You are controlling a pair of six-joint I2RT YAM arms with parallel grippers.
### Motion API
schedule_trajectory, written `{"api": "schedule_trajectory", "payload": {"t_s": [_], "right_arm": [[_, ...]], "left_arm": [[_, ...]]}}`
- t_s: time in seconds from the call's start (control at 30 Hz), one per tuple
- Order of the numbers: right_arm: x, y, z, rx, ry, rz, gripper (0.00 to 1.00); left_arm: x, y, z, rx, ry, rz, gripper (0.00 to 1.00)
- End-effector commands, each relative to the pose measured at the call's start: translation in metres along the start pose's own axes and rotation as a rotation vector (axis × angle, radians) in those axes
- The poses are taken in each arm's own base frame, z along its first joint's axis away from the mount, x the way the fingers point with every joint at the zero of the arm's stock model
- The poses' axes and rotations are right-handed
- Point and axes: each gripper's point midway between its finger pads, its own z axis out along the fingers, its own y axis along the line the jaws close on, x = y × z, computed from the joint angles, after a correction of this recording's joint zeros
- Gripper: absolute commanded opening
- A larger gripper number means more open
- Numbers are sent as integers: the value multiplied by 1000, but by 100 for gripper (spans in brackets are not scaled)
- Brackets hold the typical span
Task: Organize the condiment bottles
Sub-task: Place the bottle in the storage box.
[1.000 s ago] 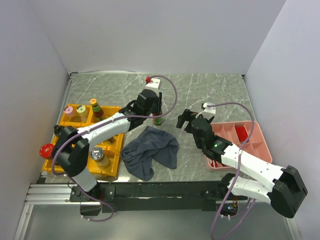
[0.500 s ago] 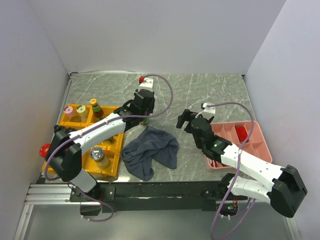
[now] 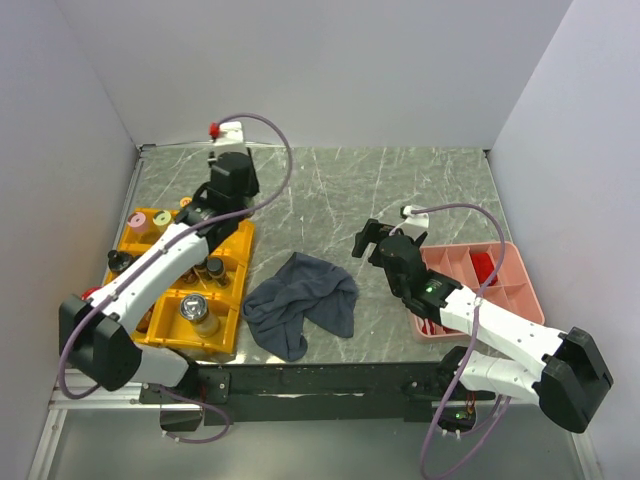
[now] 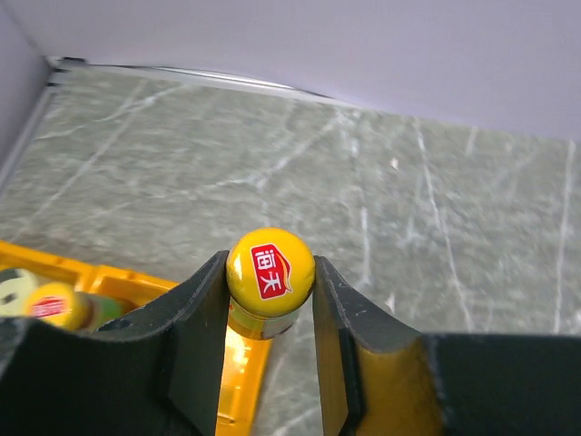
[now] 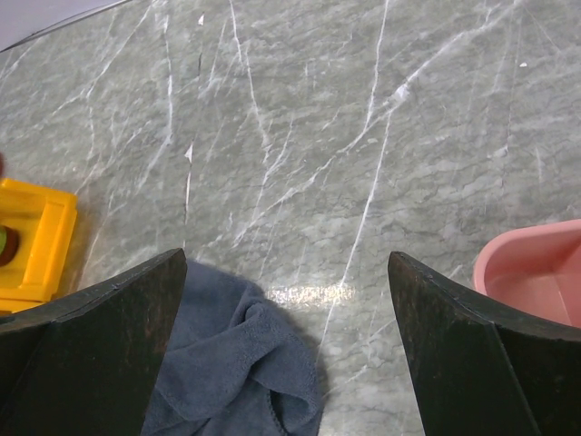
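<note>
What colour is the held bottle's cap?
Yellow, with a red logo; the cap shows best from the left wrist.

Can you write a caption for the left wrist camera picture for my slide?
Left gripper shut on a yellow-capped bottle, held over the edge of the yellow tray.

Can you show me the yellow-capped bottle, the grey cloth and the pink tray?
yellow-capped bottle (image 4: 270,271), left wrist view, on the top of its cap.
grey cloth (image 3: 300,298), top view, on its bunched middle.
pink tray (image 3: 452,268), top view, on a bare far compartment.
</note>
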Motion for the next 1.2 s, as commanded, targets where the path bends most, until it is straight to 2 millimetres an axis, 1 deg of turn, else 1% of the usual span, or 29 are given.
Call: {"api": "schedule_trajectory", "payload": {"t_s": [0.0,0.03,0.07,0.13,0.17,0.27,0.33,0.37,0.5,0.7,0.77,0.97,1.07,1.17], "right_arm": [[-25,11,1,-8,-55,37,100],[-24,11,1,-9,-54,35,100],[-23,11,1,-9,-49,33,100],[-23,12,1,-11,-51,35,100],[-23,12,2,-8,-50,33,100],[-22,11,3,-3,-45,27,100],[-22,11,3,4,-47,20,100],[-23,11,3,5,-48,20,100],[-22,10,4,8,-49,20,100],[-20,12,6,9,-37,14,100],[-20,12,7,12,-38,13,100],[-20,11,6,10,-35,4,100],[-20,13,6,2,-30,-2,100],[-18,13,7,1,-25,-9,100]], "left_arm": [[-58,29,-16,-46,-168,-122,1],[-58,36,-16,-64,-171,-128,1],[-51,41,-14,-81,-161,-124,1],[-48,48,-13,-95,-165,-136,1],[-42,51,-12,-103,-155,-134,1],[-32,60,-10,-140,-138,-134,1],[-28,61,-10,-144,-134,-147,1],[-21,63,-10,-147,-124,-143,1],[-8,74,-8,-202,-118,-133,1],[9,80,-5,-228,-107,-118,1],[11,81,-3,-232,-121,-131,1],[26,85,3,-238,-100,-169,1],[33,93,5,-265,-90,-190,1],[37,93,5,-257,-84,-212,4]]}}
